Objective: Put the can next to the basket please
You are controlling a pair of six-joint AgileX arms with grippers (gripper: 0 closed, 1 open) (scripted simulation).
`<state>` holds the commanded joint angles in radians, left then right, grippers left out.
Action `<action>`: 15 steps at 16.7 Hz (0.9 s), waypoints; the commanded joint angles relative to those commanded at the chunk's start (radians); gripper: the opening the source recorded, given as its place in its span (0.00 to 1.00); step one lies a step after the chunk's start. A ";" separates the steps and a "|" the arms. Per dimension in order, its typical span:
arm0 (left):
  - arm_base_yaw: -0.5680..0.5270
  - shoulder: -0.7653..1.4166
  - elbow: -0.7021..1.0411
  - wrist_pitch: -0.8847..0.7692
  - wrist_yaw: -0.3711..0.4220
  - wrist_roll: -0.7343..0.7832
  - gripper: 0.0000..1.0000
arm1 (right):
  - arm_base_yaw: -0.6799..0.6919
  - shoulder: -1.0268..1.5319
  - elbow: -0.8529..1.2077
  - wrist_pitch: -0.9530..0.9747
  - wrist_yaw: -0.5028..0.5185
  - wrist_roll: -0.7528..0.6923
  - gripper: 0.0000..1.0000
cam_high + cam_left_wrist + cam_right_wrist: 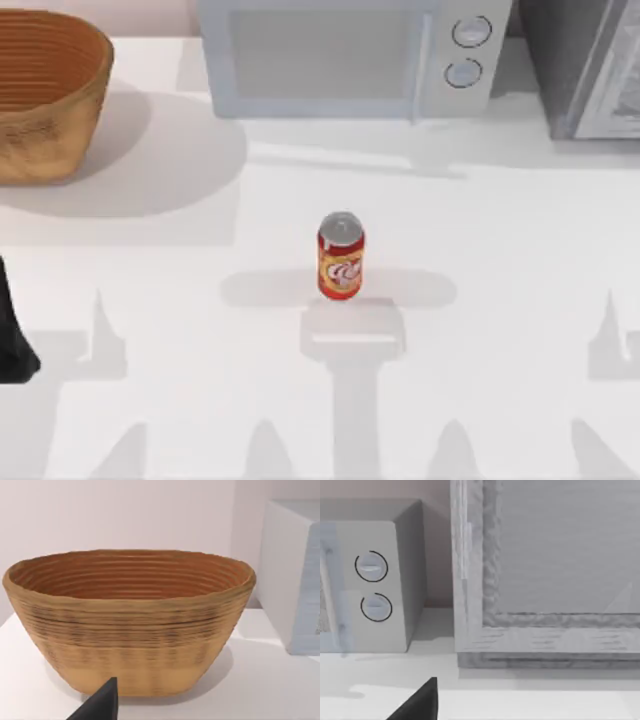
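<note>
One small red and orange-yellow soda can (pixel 340 256) with a silver top stands upright near the middle of the white counter (pixel 500 230), its long axis vertical, and one large round woven wicker basket (pixel 45 95) sits well apart from it at the far left corner. The coming move turns on that gap: the can has to travel left and away toward the basket, so the grasp should probably come from whichever arm can reach the centre and then carry leftward. The left arm shows as a dark shape at the left edge of the top view, nearer the basket's side, and the can lies to its right and a little farther back; a dark tip of the left claw (pixel 100 702) shows in the left wrist view, facing the basket (pixel 130 625), and I cannot tell whether its fingers are apart or together. A dark tip of the right claw (pixel 417 702) shows in the right wrist view, facing the far right of the counter, and its state cannot be told either. Behind the can stand one pale microwave (pixel 350 55) with two round dials and one grey cabinet (pixel 590 65) at the far right.
</note>
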<state>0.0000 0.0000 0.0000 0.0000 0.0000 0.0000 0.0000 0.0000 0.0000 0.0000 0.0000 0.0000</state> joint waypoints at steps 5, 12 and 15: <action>-0.014 0.054 0.043 -0.036 -0.002 0.006 1.00 | 0.000 0.000 0.000 0.000 0.000 0.000 1.00; -0.139 0.465 0.399 -0.302 0.006 0.046 1.00 | 0.000 0.000 0.000 0.000 0.000 0.000 1.00; -0.220 0.723 0.630 -0.466 0.013 0.066 1.00 | 0.000 0.000 0.000 0.000 0.000 0.000 1.00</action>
<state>-0.2200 0.7233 0.6299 -0.4663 0.0126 0.0660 0.0000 0.0000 0.0000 0.0000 0.0000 0.0000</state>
